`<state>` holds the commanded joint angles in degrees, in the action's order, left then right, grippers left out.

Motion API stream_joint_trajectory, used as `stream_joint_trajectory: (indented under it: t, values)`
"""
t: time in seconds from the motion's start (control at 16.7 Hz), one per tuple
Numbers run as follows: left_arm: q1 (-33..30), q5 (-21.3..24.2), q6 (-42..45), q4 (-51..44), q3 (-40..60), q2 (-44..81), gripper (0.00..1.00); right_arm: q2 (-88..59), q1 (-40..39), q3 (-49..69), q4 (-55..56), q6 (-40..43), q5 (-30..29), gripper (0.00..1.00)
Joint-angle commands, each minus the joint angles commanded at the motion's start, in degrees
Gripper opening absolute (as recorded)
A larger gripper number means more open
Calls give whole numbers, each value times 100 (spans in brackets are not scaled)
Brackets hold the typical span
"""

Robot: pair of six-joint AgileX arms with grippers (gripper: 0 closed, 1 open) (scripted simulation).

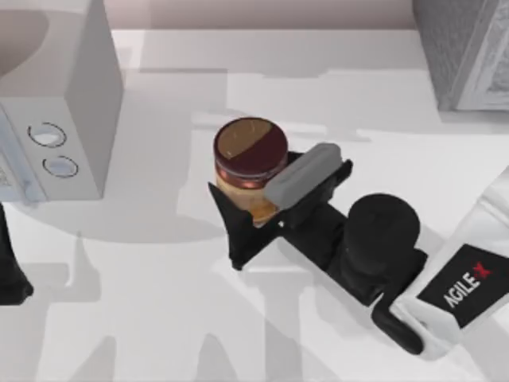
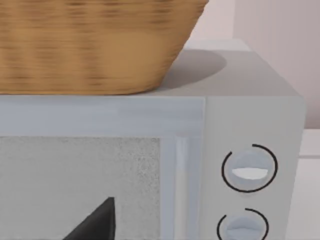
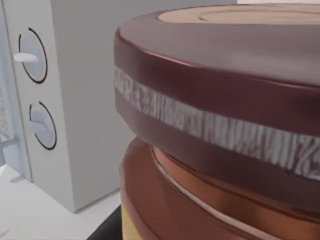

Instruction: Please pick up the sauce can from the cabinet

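The can (image 1: 250, 163) stands upright near the table's (image 1: 159, 318) centre, with the right gripper (image 1: 266, 208) reaching in from four o'clock and its fingers (image 1: 302, 173) closed against the can's orange side. The cabinet (image 1: 465, 48) sits well apart at two o'clock. The pale box (image 1: 71, 119) with two dials (image 1: 52, 150) stands at nine o'clock. The left arm (image 1: 9, 263) is parked at the left edge, facing that box under a basket (image 2: 95, 45); I cannot tell its gripper's state.

Glossy metallic sauce can (image 1: 250, 163), woven wicker basket (image 2: 95, 45), speckled cabinet (image 1: 465, 48)
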<state>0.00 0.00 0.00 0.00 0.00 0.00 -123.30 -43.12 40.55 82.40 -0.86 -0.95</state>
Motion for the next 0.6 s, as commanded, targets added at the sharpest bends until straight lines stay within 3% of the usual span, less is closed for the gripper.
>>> stream_joint_trajectory:
  t: [0.6]
  values:
    - [0,0,0,0,0,0,100,-1135,-22,1592,-417,23,-15,0]
